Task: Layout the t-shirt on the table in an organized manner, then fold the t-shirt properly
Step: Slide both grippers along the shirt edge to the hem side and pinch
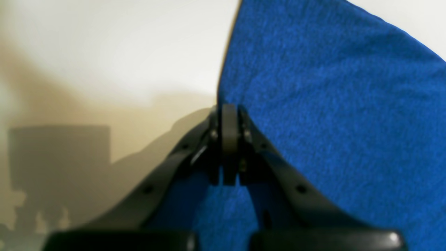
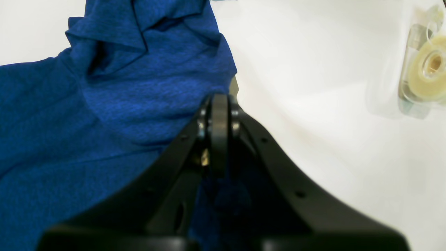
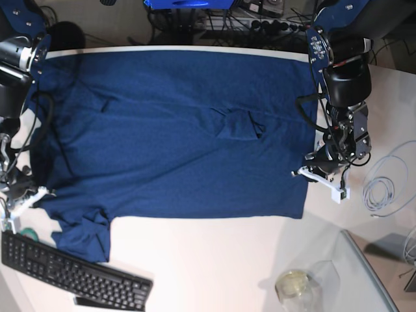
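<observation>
The dark blue t-shirt point(image 3: 182, 130) lies spread wide over the white table point(image 3: 214, 260), with a small rumple near its middle and a bunched sleeve point(image 3: 84, 234) at the front left. My left gripper point(image 3: 311, 170) sits at the shirt's right edge. In the left wrist view its jaws point(image 1: 229, 106) are pressed together on the edge of the t-shirt point(image 1: 331, 104). My right gripper point(image 3: 36, 195) is at the shirt's left edge beside the sleeve. In the right wrist view it point(image 2: 219, 97) is shut where the folded t-shirt point(image 2: 104, 104) meets its tips.
A black keyboard point(image 3: 71, 273) lies at the front left corner. A clear tape dispenser point(image 2: 423, 69) rests on the table point(image 2: 331, 122) near my right gripper. A clear round container point(image 3: 296, 286) stands at the front right, and a coiled white cable point(image 3: 380, 188) lies at the right.
</observation>
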Robot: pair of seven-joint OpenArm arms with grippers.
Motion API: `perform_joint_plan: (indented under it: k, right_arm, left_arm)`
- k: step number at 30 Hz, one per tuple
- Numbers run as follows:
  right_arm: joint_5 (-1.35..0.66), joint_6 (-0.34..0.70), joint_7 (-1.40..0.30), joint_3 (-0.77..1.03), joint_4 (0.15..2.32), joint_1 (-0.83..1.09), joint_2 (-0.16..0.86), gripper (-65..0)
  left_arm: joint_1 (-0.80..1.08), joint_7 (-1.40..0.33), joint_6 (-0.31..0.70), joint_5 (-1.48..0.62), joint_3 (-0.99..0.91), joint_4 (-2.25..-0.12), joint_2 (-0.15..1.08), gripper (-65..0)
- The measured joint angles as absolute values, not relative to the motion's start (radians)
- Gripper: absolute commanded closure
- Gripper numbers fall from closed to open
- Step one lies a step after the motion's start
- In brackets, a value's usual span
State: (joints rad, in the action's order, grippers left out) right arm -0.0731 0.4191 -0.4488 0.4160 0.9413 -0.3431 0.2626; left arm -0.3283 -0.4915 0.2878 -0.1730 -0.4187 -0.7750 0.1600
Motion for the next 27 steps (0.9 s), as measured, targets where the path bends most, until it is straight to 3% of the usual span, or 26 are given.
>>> perform_joint_plan:
  k: [19, 27]
  right_arm:
    - [-0.074, 0.419, -0.448, 0.416, 0.941, -0.343, 0.261, -0.2]
    - [-0.074, 0.419, -0.448, 0.416, 0.941, -0.343, 0.260, 0.0]
  left_arm:
    - [-0.028, -0.755, 0.287, -0.164, -0.424, -1.348, 0.123, 0.0]
    - [0.025, -0.753, 0.287, -0.165, -0.424, -1.387, 0.113, 0.0]
